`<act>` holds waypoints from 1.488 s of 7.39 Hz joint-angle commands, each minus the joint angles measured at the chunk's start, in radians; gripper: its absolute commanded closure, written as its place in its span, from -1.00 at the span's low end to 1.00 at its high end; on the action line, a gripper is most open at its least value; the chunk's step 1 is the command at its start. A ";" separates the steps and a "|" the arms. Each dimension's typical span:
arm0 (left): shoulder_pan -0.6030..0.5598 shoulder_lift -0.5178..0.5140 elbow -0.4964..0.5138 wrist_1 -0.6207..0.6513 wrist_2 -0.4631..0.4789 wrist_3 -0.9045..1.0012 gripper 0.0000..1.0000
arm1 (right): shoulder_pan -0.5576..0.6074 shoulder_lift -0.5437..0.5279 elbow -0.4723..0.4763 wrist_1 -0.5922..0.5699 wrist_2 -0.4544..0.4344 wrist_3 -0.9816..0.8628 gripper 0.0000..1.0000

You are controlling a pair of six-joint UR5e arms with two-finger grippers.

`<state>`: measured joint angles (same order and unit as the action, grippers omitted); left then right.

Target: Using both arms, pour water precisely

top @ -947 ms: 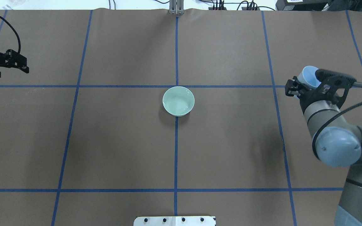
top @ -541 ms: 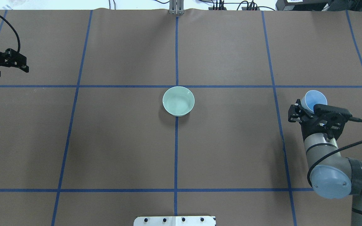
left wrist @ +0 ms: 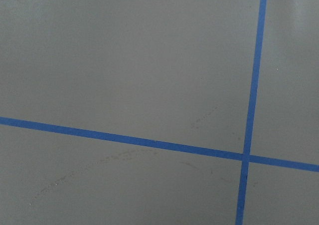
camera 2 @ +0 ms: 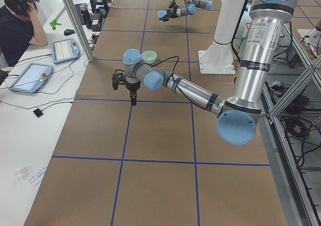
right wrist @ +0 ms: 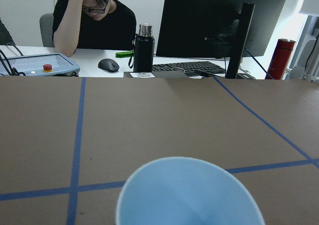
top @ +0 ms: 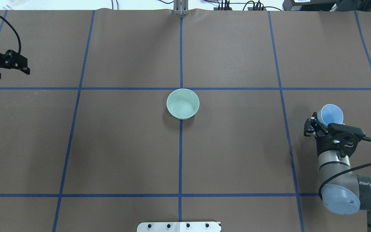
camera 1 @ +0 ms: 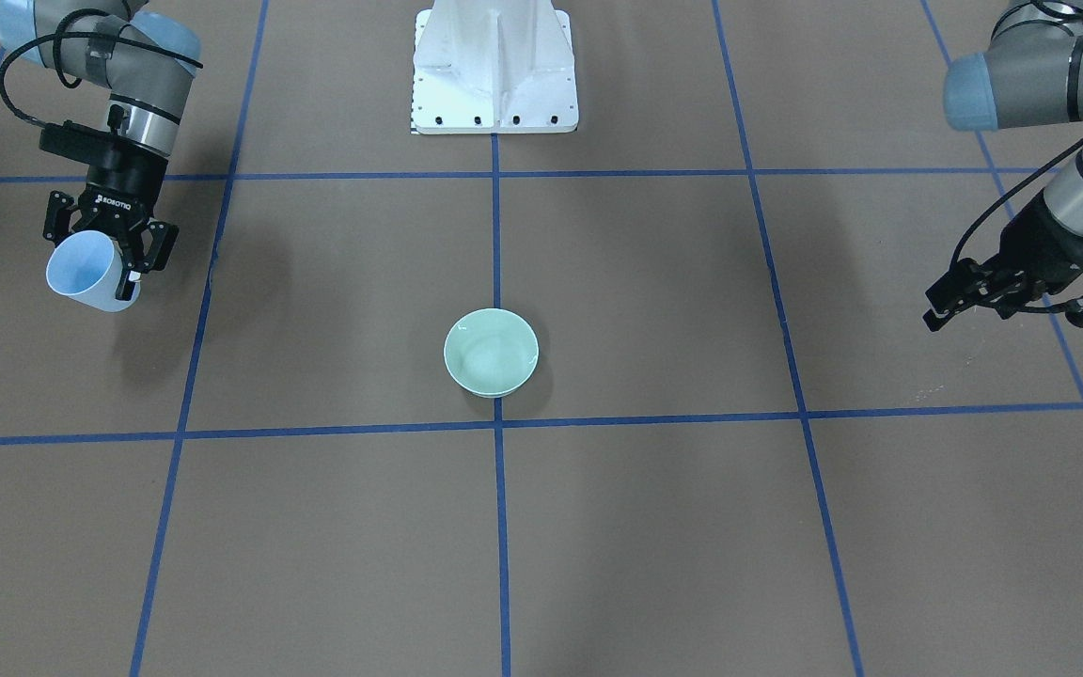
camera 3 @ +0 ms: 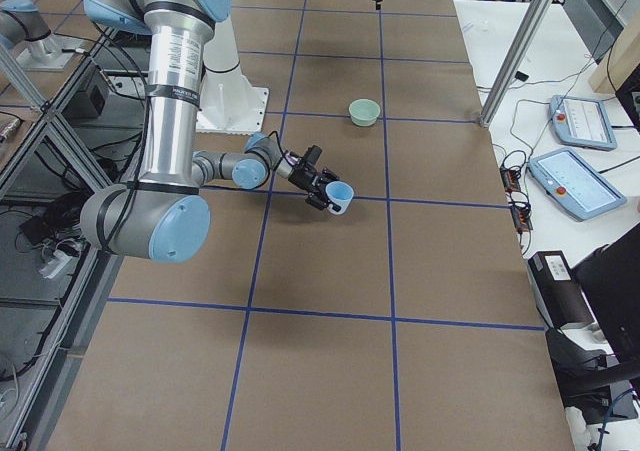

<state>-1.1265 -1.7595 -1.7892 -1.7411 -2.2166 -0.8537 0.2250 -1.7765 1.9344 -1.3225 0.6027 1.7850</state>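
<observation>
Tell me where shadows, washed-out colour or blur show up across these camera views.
Front-facing view: soft shadows beside the pale green bowl and below the light blue cup. Left wrist view: brown table paper looks washed-out grey. Right wrist view: cup rim slightly soft.

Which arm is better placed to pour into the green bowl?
Right, likely. The right pincer grips the blue cup, though well clear of the bowl. The left pincer is open, empty, and no nearer.

I see a pale blue plastic cup [top: 332,114], a mint-green round bowl [top: 183,103], and a brown paper desk [top: 124,145] gridded in blue tape [top: 180,161].
</observation>
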 commanded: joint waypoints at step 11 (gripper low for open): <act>0.001 -0.005 -0.003 0.003 -0.001 -0.002 -1.00 | -0.006 -0.003 -0.064 0.002 -0.001 0.013 -0.83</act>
<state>-1.1259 -1.7640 -1.7917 -1.7381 -2.2173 -0.8571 0.2212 -1.7794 1.8713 -1.3208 0.6013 1.7974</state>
